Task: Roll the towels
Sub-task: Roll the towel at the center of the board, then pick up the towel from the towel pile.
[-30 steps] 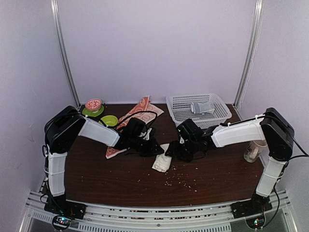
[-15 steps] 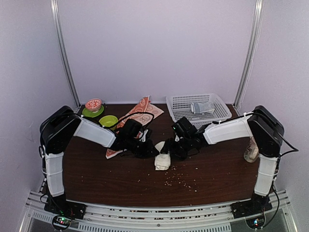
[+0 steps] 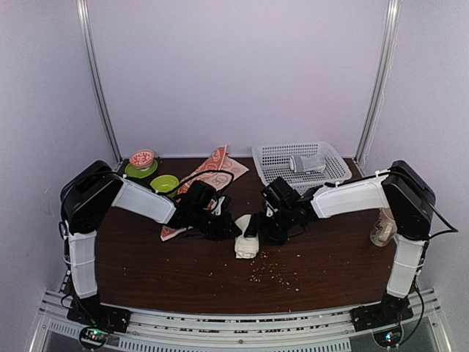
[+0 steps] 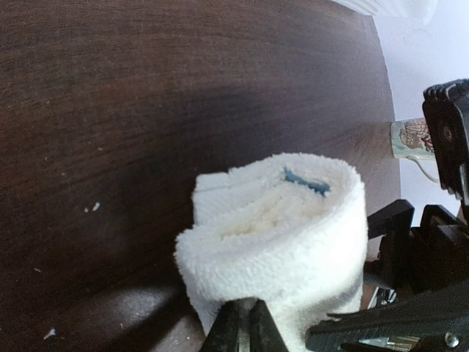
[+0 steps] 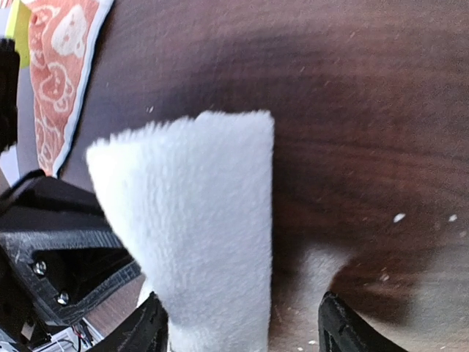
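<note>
We see the cream towel [image 3: 245, 238] mid-table [image 3: 183, 271], rolled into a stubby, fluffy terry cylinder with a blue mark [image 4: 304, 181] at its spiral end. The left claw [image 4: 244, 326] pinches its edge; the right claw [image 5: 245, 324] straddles it, fingers apart. Farther back lies the orange-red towel [image 3: 209, 172], flat and circle-printed.

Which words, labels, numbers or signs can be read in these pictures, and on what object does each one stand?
None can be read.
Cream towel: a small blue mark, too blurred to read.
Orange towel: white circle patterns only, no words visible.
Mug: a printed picture, too small to read.
</note>
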`<state>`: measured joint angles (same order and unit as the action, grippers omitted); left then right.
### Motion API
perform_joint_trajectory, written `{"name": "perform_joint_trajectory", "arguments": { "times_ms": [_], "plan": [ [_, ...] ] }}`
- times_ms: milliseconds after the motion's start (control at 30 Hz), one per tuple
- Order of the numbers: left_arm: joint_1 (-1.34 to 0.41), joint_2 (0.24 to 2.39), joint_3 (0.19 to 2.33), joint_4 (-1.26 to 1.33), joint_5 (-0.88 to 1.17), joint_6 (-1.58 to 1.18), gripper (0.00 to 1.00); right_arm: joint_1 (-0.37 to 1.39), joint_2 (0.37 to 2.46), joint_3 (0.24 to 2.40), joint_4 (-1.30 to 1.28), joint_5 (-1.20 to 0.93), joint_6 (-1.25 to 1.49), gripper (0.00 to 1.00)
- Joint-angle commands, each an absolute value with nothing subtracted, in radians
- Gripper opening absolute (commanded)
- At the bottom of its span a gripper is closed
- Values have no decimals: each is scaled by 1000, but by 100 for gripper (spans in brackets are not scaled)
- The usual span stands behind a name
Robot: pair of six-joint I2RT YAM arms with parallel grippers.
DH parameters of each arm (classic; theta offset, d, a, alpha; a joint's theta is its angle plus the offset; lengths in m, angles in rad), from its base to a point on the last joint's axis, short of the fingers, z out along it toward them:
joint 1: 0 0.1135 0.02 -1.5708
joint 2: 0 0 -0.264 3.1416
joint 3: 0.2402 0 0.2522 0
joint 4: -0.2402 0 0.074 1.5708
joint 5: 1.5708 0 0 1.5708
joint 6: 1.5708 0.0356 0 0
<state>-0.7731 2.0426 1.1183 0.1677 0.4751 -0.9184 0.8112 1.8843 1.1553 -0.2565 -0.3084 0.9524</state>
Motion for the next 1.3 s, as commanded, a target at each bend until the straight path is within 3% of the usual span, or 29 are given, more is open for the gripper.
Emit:
{"name": "perform_joint_trajectory", "arguments": {
  "times_ms": [0, 400, 633, 833, 967, 1100, 1267],
  "plan": [
    [-776, 2066, 1101, 96, 454, -909, 8, 835, 1907, 1186, -275, -357, 917, 69],
    [-779, 2071, 1066, 110, 462, -916, 8, 865, 1993, 1350, -435, -396, 792, 71],
    [-782, 2060, 1044, 149, 474, -938, 8, 884, 2066, 1413, -552, -413, 730, 65],
    [-784, 2045, 1042, 147, 470, -937, 8, 894, 2072, 1394, -556, -375, 733, 46],
    [-784, 2026, 1034, 137, 464, -934, 8, 894, 2063, 1383, -573, -331, 710, 20],
    [-782, 1976, 1022, 120, 448, -933, 8, 875, 2005, 1371, -592, -278, 677, 1],
    [-782, 1877, 1001, 75, 414, -926, 8, 827, 1869, 1395, -663, -225, 602, 0]
  ]
}}
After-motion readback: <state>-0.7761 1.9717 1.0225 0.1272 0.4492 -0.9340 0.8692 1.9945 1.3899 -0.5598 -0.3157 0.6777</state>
